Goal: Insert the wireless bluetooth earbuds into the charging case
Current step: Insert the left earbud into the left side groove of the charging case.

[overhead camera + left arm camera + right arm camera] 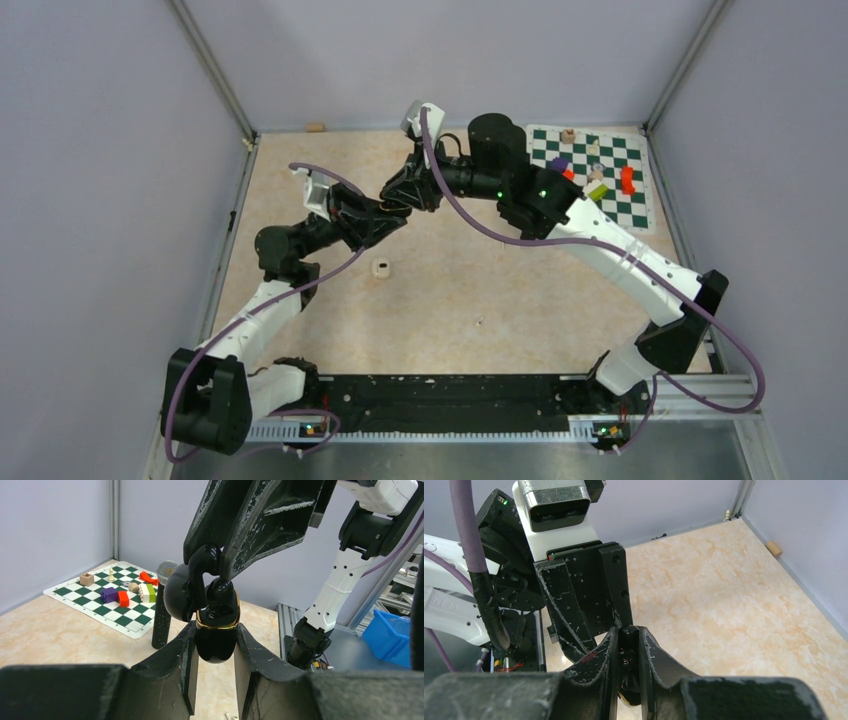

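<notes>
My left gripper (216, 628) is shut on the body of a glossy black charging case (215, 645) with a gold rim, held above the table. The case's lid (176, 597) hangs open to the left. From above, my right gripper (628, 630) is shut on a black earbud (628, 647). That earbud (202, 570) sits at the mouth of the case, its lower end inside the rim. In the top view both grippers (398, 205) meet over the middle of the table. A small whitish block with a dark slot lies on the table in front of them.
A green-and-white chessboard (622, 205) with coloured blocks lies at the far right corner. A black microphone (162, 605) stands upright beside it. A cork (774, 549) lies by the wall, and a blue bin (395, 635) sits beyond the table's edge.
</notes>
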